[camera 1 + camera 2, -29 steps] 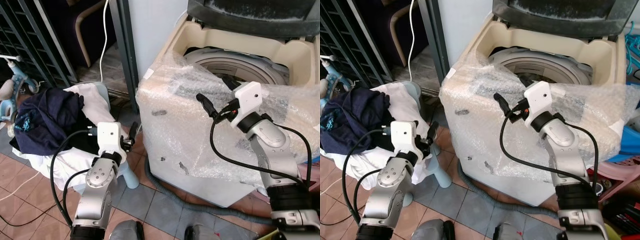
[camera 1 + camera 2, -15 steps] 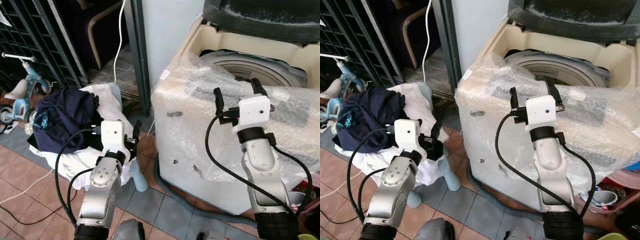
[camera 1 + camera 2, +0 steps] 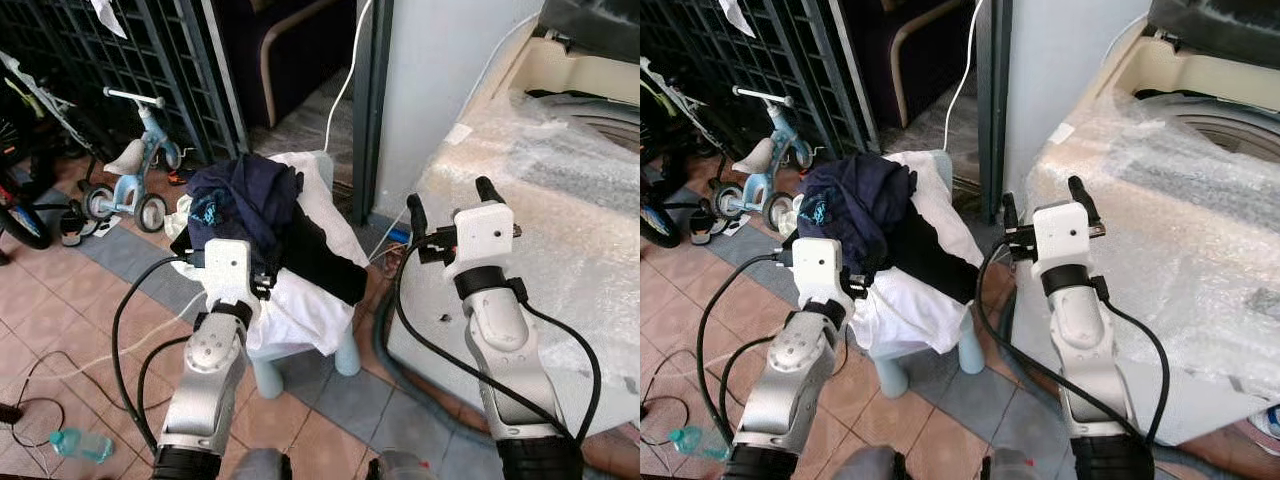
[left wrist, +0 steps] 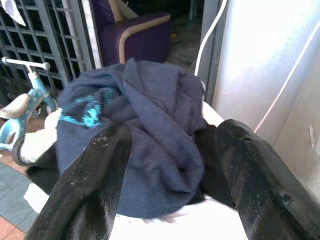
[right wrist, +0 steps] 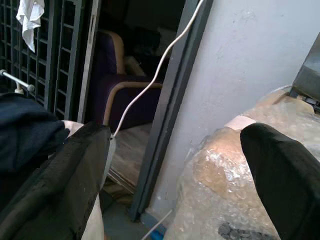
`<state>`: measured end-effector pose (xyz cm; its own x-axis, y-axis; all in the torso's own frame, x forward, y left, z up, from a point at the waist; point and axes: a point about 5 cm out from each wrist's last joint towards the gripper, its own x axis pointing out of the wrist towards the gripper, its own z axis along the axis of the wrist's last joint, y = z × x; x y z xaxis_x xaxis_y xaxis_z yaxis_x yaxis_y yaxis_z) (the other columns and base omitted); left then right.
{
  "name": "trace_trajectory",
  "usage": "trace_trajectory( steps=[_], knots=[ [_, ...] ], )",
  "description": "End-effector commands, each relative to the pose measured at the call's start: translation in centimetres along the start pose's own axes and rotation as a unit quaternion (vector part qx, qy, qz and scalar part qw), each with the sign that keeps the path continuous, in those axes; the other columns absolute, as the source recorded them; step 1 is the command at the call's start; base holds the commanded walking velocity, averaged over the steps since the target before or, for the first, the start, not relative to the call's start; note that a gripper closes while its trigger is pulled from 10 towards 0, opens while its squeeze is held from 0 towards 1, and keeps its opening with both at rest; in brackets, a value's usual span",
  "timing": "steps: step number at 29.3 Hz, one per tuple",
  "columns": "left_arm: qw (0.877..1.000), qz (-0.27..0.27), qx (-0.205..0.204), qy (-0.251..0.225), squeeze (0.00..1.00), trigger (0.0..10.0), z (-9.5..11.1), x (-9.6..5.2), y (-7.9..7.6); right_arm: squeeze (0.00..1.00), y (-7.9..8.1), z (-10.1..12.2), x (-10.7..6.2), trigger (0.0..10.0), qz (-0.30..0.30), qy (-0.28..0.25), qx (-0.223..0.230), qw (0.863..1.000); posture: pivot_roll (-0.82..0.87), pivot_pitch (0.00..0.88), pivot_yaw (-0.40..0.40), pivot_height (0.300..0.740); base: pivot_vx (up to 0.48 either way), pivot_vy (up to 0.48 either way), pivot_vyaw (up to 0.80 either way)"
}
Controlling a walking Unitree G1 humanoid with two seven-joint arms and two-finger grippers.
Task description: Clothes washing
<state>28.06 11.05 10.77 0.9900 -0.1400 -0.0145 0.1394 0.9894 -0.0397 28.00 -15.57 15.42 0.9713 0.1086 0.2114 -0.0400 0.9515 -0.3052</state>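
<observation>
Tiled floor (image 3: 60, 330), dark metal grille behind. Left gripper (image 4: 170, 175) jaws spread wide, holding nothing, aimed at a rumpled navy garment (image 4: 145, 125) heaped just ahead on white cloth (image 3: 300, 310) over a pale stool (image 3: 345, 355). Right gripper (image 3: 445, 205) wide open, empty, beside the bubble-wrapped washing machine (image 3: 560, 220).

Head pair: looked forward and down from above both arms; clothes pile (image 3: 255, 215) sat around 11 o'clock, washing machine (image 3: 560, 230) around 2.
Left wrist: looked along its own fingers (image 4: 95, 190), close to the pile.
Right wrist: faced the door frame (image 5: 170, 120) and the machine's corner.
Shared: pile, all four views.
</observation>
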Motion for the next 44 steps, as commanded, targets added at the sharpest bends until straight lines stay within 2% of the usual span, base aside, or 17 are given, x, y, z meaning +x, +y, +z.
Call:
trace_trajectory(
  steps=[1,2,4,13,18,20,22,24,28,33,35,37,38,41,44],
  knots=[
    [1.0,0.021,0.011,0.001,0.0,10.0,-0.4,-0.4,1.2,0.0,1.6,1.1,0.3,10.0,0.027,-0.022,0.016,0.999,-0.06,0.054,0.073,0.74,0.0,0.0,0.8],
    [1.0,0.021,0.011,0.001,0.0,10.0,-0.4,-0.4,1.2,0.0,1.6,1.1,0.3,10.0,0.027,-0.022,0.016,0.999,-0.06,0.054,0.073,0.74,0.0,0.0,0.8],
    [1.0,0.004,0.018,-0.011,0.0,10.0,-0.1,-0.3,1.3,0.0,1.4,1.1,0.3,10.0,0.017,-0.016,0.053,0.998,-0.06,0.057,0.071,0.74,0.0,0.0,0.0],
    [1.0,0.0,0.017,-0.022,0.0,10.0,0.1,-0.6,1.4,0.0,1.5,0.9,0.9,10.0,0.03,0.0,0.062,0.998,-0.05,0.063,0.068,0.74,0.147,0.0,0.0],
    [1.0,0.0,0.018,-0.022,0.0,10.0,0.0,-0.6,1.5,0.0,2.1,0.8,1.4,10.0,0.024,0.012,0.044,0.999,-0.05,0.064,0.068,0.74,0.398,0.0,0.0],
    [1.0,-0.001,0.017,-0.023,0.0,10.0,0.1,-0.5,1.5,0.0,2.8,0.9,1.3,10.0,0.057,0.016,0.1,0.993,-0.05,0.082,0.066,0.74,0.403,0.0,0.0],
    [1.0,0.0,0.016,-0.024,0.0,10.0,0.1,-0.5,1.4,0.0,3.1,1.0,1.3,10.0,0.063,0.02,0.107,0.992,-0.05,0.078,0.065,0.74,0.409,0.0,0.0],
    [1.0,0.001,0.016,-0.024,0.0,10.0,0.1,-0.5,1.4,0.0,3.3,1.1,1.3,10.0,0.068,0.019,0.102,0.992,-0.05,0.077,0.064,0.74,0.412,0.0,0.0],
    [1.0,0.001,0.015,-0.023,0.0,10.0,-0.1,-0.6,1.4,0.0,4.2,1.3,1.0,10.0,0.117,0.011,0.069,0.991,-0.05,0.077,0.061,0.74,0.425,0.0,0.0],
    [1.0,0.002,0.016,-0.021,0.0,10.0,-0.2,-0.7,1.4,0.0,4.3,1.4,0.9,10.0,0.129,0.007,0.078,0.989,-0.05,0.079,0.059,0.74,0.426,0.0,0.0],
    [1.0,0.004,0.017,-0.019,0.0,10.0,-0.3,-0.8,1.4,0.0,4.8,1.3,0.9,10.0,0.154,0.011,0.08,0.985,-0.05,0.079,0.056,0.74,0.409,0.0,0.0],
    [1.0,0.007,0.017,-0.017,0.0,10.0,-0.3,-0.8,1.5,0.0,5.3,0.9,0.8,10.0,0.175,0.027,0.064,0.982,-0.04,0.08,0.054,0.74,0.379,0.0,0.0],
    [1.0,0.01,0.017,-0.014,0.0,10.0,-0.3,-0.8,1.5,0.0,6.1,0.0,0.6,10.0,0.208,0.053,0.05,0.975,-0.04,0.079,0.053,0.74,0.0,0.0,0.0],
    [1.0,0.015,0.018,-0.009,0.0,10.0,-0.5,-0.9,1.6,0.0,6.9,-1.0,0.4,10.0,0.241,0.071,0.027,0.968,-0.03,0.077,0.05,0.74,0.0,0.0,0.0],
    [1.0,0.017,0.019,-0.009,0.0,10.0,-0.4,-1.0,1.6,0.0,7.2,-1.6,0.3,10.0,0.253,0.086,0.027,0.963,-0.02,0.077,0.047,0.74,0.0,0.0,0.0]
  ],
)
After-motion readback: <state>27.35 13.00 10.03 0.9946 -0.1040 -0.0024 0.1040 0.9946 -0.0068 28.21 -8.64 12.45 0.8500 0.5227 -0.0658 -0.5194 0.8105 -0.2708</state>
